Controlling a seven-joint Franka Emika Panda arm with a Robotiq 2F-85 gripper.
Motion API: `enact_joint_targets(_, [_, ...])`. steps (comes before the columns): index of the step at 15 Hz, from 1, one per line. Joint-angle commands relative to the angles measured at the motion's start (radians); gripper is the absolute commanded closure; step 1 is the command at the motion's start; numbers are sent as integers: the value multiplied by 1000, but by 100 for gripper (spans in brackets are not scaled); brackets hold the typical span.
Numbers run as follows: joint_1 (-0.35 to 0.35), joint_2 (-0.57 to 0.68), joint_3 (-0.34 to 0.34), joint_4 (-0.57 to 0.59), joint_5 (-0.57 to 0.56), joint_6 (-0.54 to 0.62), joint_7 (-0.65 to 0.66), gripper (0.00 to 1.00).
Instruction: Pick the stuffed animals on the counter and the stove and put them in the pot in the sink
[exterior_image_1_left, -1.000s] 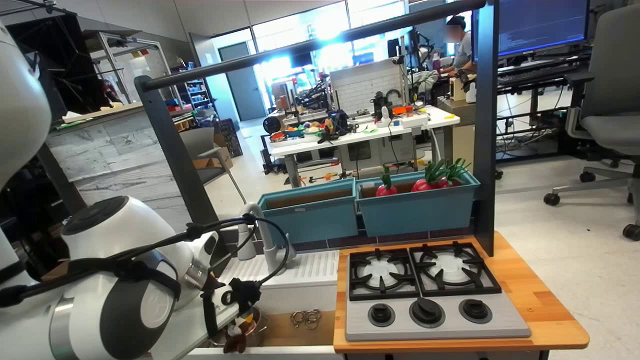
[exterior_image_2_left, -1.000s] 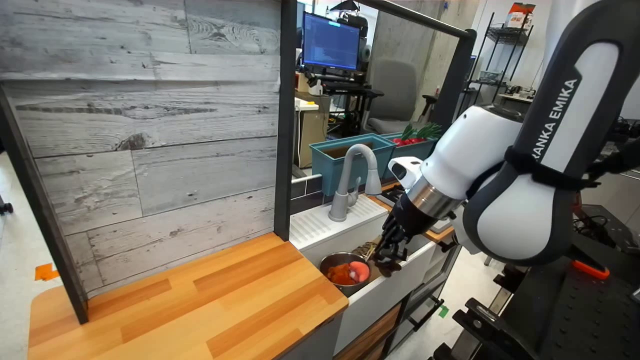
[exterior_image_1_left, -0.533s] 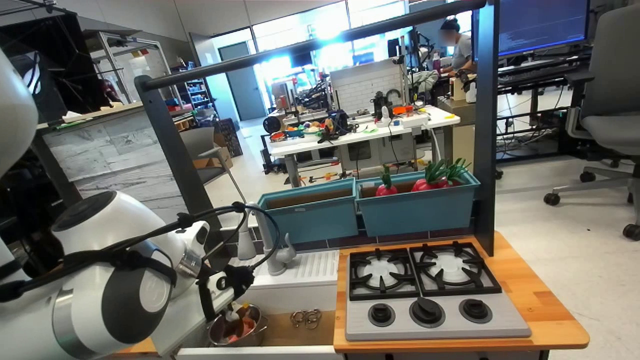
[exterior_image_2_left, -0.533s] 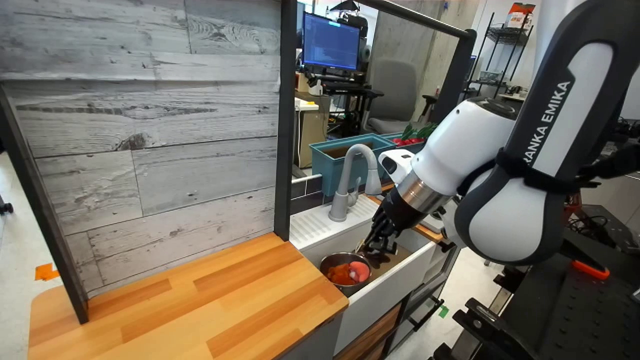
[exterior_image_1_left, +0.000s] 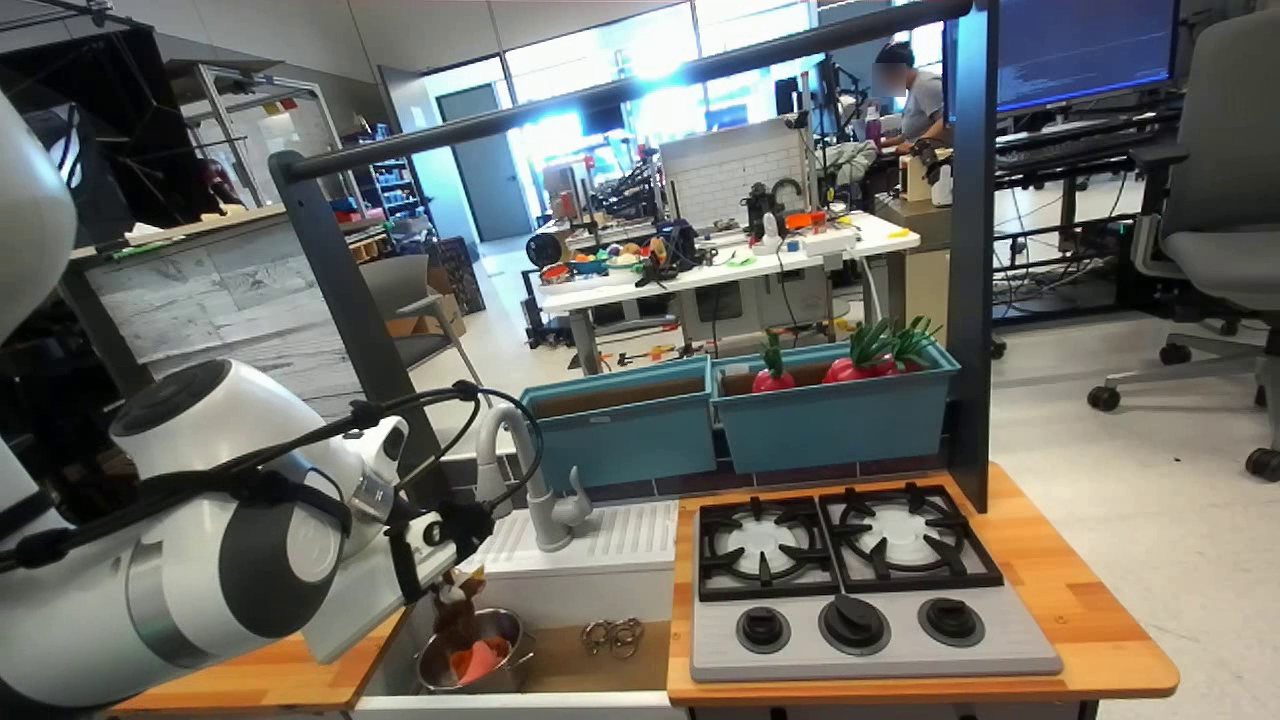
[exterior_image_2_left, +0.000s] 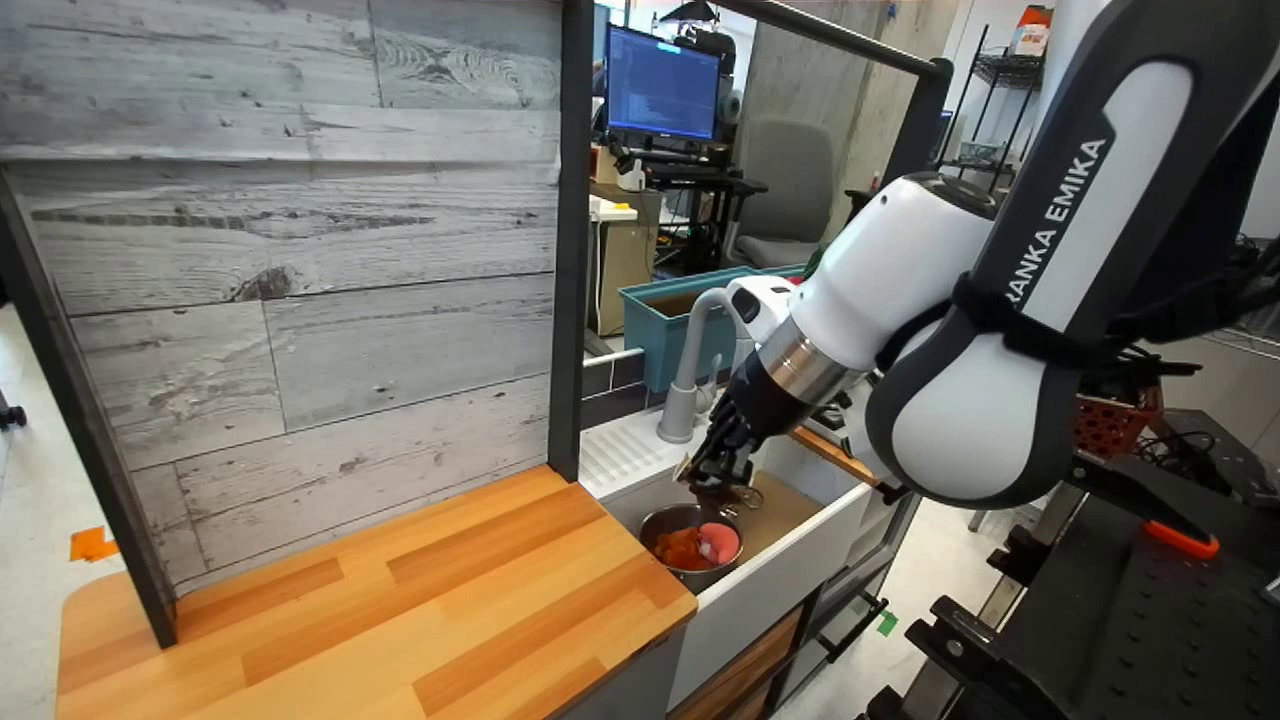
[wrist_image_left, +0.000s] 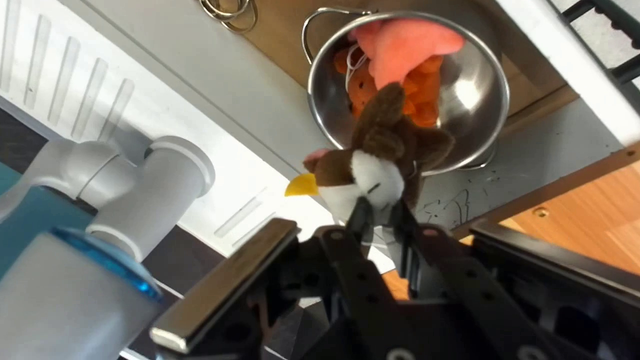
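Brown plush toy (wrist_image_left: 385, 142) gripped above the pot (wrist_image_left: 472, 125)

The gripper (wrist_image_left: 382, 214) has its fingers pinched onto the brown plush toy; in the wrist view both fingertips bear on its white patch. The toy hangs beneath the fingertips, a yellow tip out to one side, and in both exterior views it shows at the pot's edge. Contact with the rim cannot be determined. The pot stands in the sink (exterior_image_2_left: 785, 578), below the gripper. Within it, lower than the held toy, lie an orange plush toy (wrist_image_left: 364, 91) and a pink plush toy (wrist_image_left: 410, 47), the pink one lapping over the orange one. Metal rings (exterior_image_1_left: 613, 636) lie near the pot on the sink floor. The faucet (wrist_image_left: 155, 195) stands near the gripper, apart from it. The wooden counter (exterior_image_2_left: 380, 610) lies lower than the gripper, just past the sink wall beside the pot. The stove (exterior_image_1_left: 803, 612) is well apart from the gripper, at the sink's opposite side.
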Motion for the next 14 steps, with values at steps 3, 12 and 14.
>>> enact_joint_targets(3, [-6, 12, 6, 7, -18, 87, 27, 55])
enact_joint_targets(12, [-36, -101, 28, -111, -16, 105, 71, 0])
enact_joint_targets(14, [-69, -155, 60, -167, -37, 113, 94, 0])
